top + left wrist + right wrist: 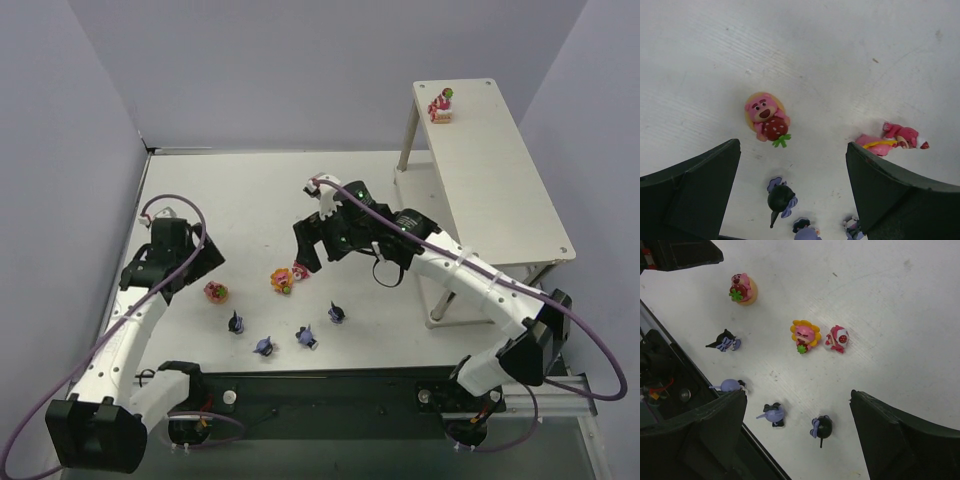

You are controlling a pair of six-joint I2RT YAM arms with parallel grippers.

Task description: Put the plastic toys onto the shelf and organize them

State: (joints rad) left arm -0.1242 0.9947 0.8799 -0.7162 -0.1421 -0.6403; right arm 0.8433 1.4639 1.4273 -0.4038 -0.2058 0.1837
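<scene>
Plastic toys (283,280) dot table (250,200); one atop shelf (500,170), seemingly; left gripper (792,155), right gripper (797,400) gaping.

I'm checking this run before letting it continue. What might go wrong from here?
1. The sunflower toy and the pink-red toy sit almost touching; the open right gripper closing on one may knock the other over.
2. The dark toy nearest the black base lies close to the edge of the table; a nudge might push it off.
</scene>
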